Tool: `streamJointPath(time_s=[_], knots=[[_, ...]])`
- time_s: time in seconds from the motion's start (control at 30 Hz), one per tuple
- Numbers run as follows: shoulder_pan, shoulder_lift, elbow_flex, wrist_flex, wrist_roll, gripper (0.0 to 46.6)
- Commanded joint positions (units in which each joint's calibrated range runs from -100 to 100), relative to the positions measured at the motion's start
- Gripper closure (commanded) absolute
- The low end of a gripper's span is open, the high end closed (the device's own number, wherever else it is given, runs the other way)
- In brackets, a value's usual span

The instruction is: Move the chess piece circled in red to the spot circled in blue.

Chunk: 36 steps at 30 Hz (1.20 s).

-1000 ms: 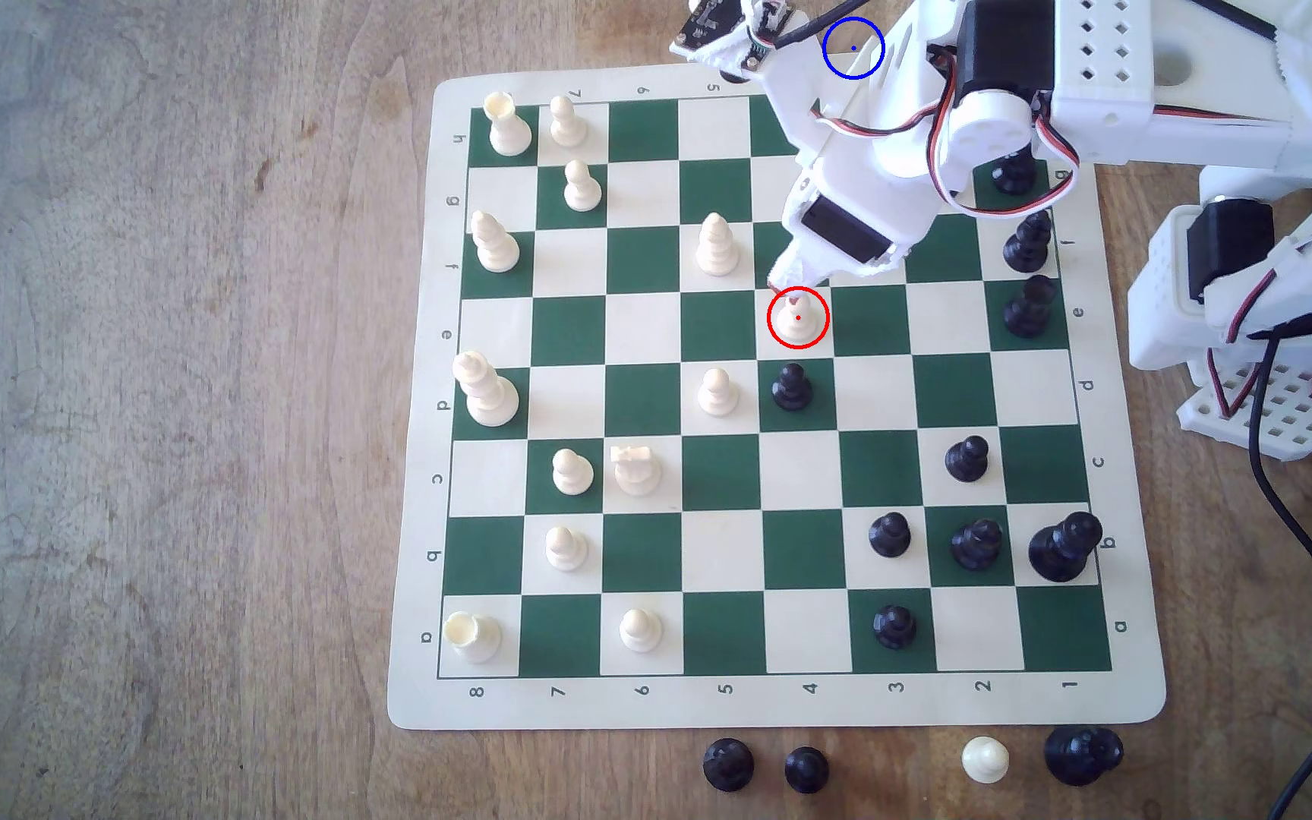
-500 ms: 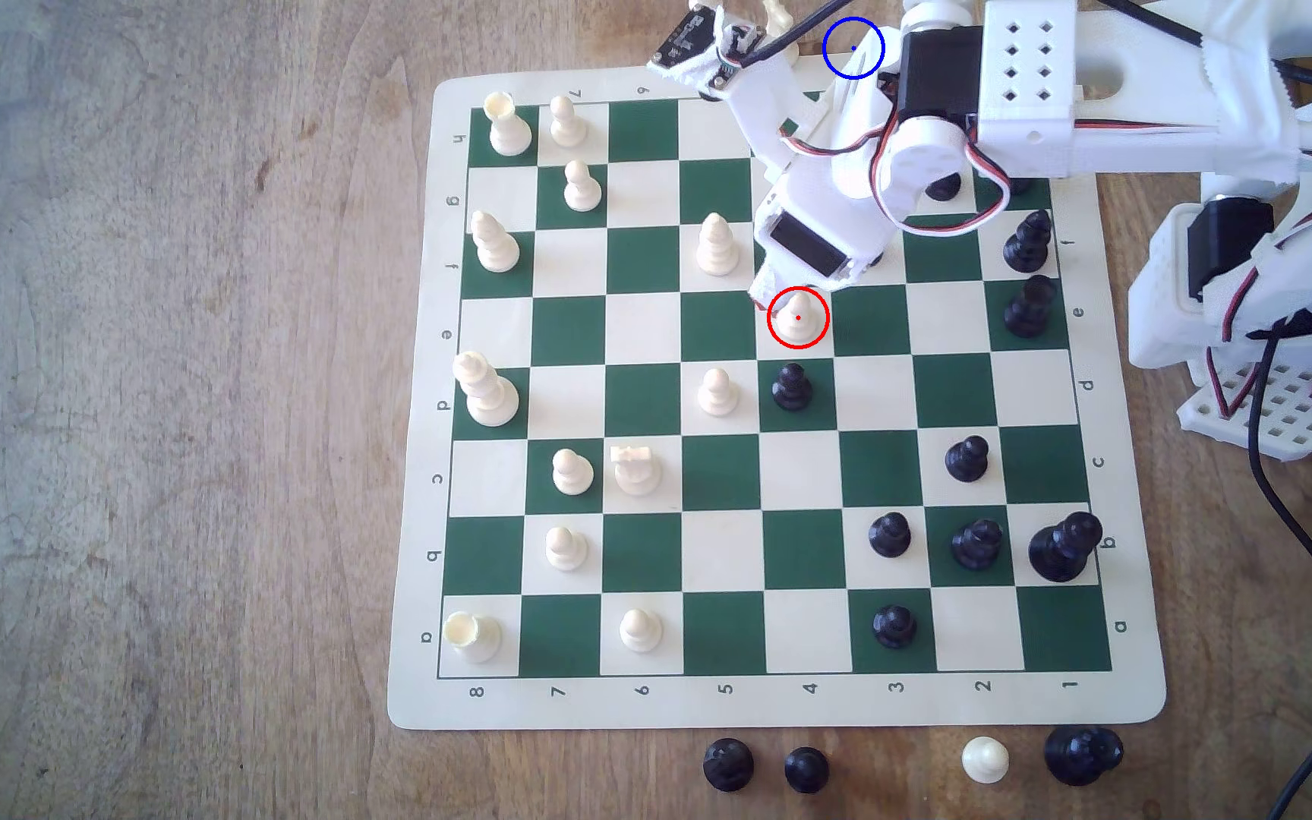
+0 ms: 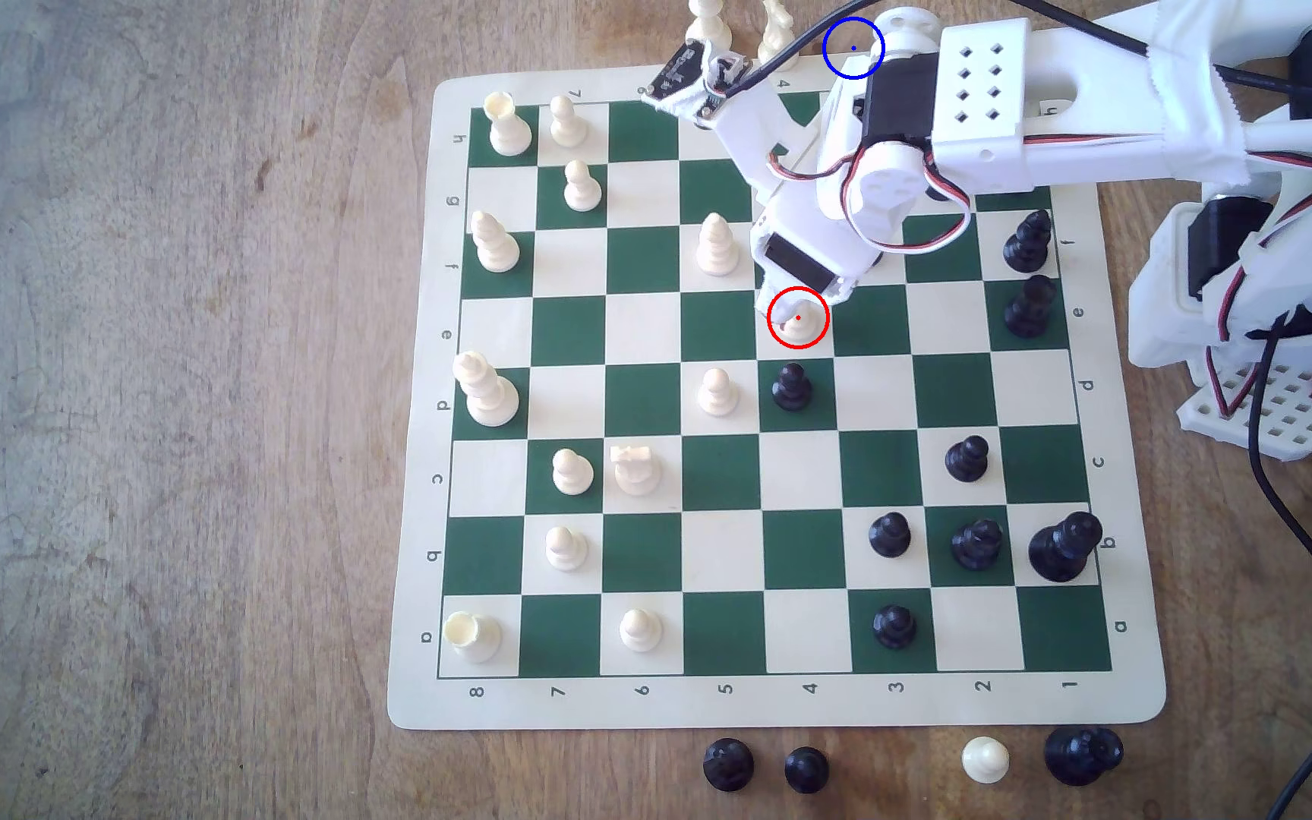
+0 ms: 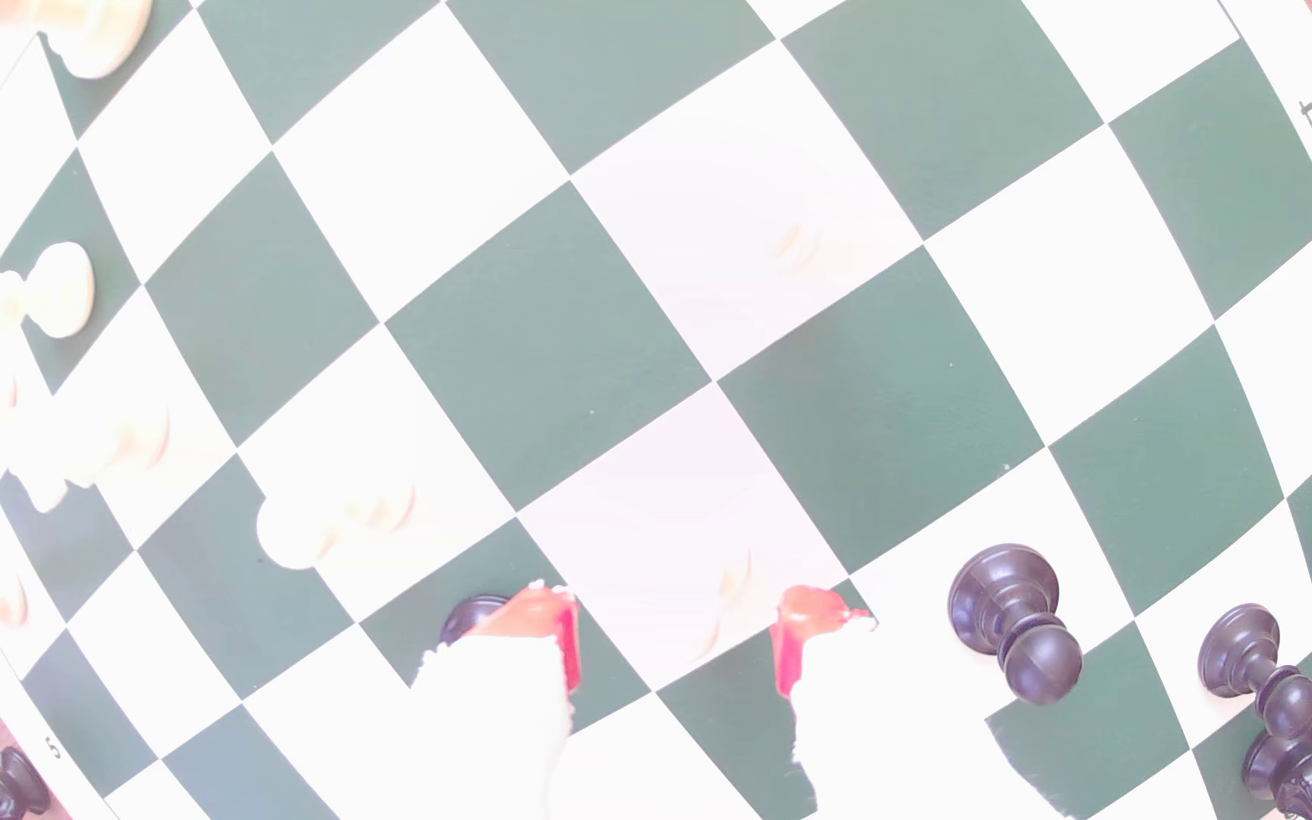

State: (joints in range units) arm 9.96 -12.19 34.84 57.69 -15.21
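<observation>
Board (image 3: 724, 710), pincer (image 3: 783, 307) straddling white pawn (image 3: 801, 322)

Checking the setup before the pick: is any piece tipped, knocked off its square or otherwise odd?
Nothing stands out. The pieces on the board stand upright on their squares, including the circled pawn, with the hand open around it. The wrist view is washed out, so the pawn is faint there. The blue spot is covered by the arm.

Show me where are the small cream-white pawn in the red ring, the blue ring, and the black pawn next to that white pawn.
Small cream-white plastic pawn (image 3: 804, 322): exterior view, on its flared base.
Thin blue ring (image 3: 853, 77): exterior view, on its lower edge.
Black plastic pawn (image 3: 792, 386): exterior view, on its body.
</observation>
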Motion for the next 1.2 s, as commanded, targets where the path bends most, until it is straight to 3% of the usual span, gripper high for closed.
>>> streamJointPath(time_s=[0.0, 1.0, 1.07, 1.13, 1.17], knots=[[-0.4, 0.6, -0.8, -1.3, -0.3, 33.6], [-1.9, 4.4, -1.1, -3.4, -0.7, 37.5], [-1.9, 4.4, -1.1, -3.4, -0.7, 38.5], [-2.0, 4.0, -0.9, -3.5, -1.0, 45.8], [-1.9, 3.8, -0.8, -3.6, -1.1, 46.3]])
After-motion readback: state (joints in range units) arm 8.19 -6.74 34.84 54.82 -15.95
